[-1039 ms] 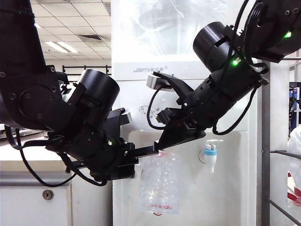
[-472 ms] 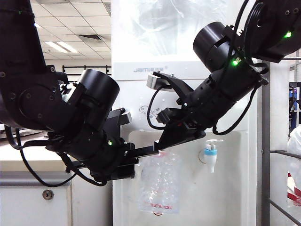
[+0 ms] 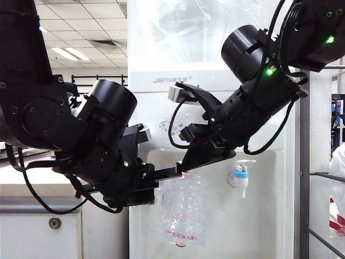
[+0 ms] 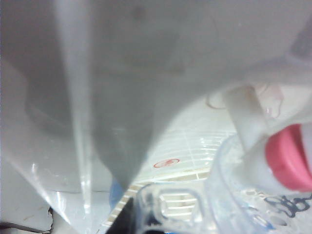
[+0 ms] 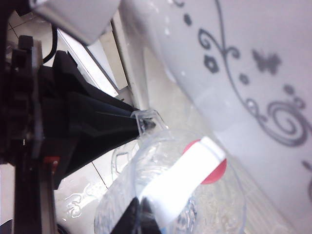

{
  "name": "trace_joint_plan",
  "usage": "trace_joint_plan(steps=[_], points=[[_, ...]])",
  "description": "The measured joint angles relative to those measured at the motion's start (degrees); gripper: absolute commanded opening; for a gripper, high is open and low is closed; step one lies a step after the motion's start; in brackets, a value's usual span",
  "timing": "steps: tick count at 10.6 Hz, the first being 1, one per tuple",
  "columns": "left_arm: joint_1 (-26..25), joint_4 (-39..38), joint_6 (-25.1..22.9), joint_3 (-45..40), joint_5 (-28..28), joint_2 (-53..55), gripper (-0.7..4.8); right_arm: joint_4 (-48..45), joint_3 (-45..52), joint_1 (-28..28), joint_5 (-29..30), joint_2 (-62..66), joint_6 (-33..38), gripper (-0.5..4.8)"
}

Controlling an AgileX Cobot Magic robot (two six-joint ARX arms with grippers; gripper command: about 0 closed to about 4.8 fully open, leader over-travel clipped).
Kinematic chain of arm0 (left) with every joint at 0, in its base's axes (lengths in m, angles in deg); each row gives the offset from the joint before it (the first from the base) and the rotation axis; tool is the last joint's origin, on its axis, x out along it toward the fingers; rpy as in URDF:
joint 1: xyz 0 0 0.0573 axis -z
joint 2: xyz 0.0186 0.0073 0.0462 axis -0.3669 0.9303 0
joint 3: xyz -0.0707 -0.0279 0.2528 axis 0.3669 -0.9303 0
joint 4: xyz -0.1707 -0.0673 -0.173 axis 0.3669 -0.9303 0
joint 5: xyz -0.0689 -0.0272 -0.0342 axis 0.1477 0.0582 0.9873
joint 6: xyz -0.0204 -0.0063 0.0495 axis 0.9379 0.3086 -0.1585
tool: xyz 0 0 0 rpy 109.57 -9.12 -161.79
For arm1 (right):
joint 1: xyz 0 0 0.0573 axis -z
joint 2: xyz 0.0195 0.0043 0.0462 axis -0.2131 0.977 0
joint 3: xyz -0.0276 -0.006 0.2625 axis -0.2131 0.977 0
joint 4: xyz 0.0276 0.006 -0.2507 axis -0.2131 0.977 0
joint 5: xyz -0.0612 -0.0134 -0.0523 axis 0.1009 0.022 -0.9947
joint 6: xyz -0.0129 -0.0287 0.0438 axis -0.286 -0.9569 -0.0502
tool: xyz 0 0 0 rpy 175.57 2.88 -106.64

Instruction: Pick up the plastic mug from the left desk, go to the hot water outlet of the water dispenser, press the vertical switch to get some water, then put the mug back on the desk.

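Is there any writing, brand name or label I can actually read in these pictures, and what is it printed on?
"Jami…": grey brand logo on the water dispenser; only the first letters are legible, the rest is too small.
Red round mark low on the dispenser, seen from the left wrist: too blurred to read.
Red marking near the bottom of the plastic mug: unreadable.

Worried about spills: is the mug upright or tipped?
Upright: the plastic mug hangs rim-up beneath the red-collared hot water outlet, its handle clamped by the left gripper.

We see the clear, bumpy plastic mug hanging upright in front of the white water dispenser, its open mouth directly under the red-collared hot tap. The white lever slants over the rim.
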Motion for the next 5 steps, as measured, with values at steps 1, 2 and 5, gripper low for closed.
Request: trace_joint_plan(steps=[1,2,5], points=[[0.0,0.0,0.0,0.0,0.0,0.0,-0.07,0.0,0.0,0.0,0.0,0.0,0.0,-0.02],[0.0,0.0,0.0,0.0,0.0,0.0,-0.07,0.0,0.0,0.0,0.0,0.0,0.0,-0.02],[0.0,0.0,0.0,0.0,0.0,0.0,-0.07,0.5,0.0,0.0,0.0,0.0,0.0,-0.02]])
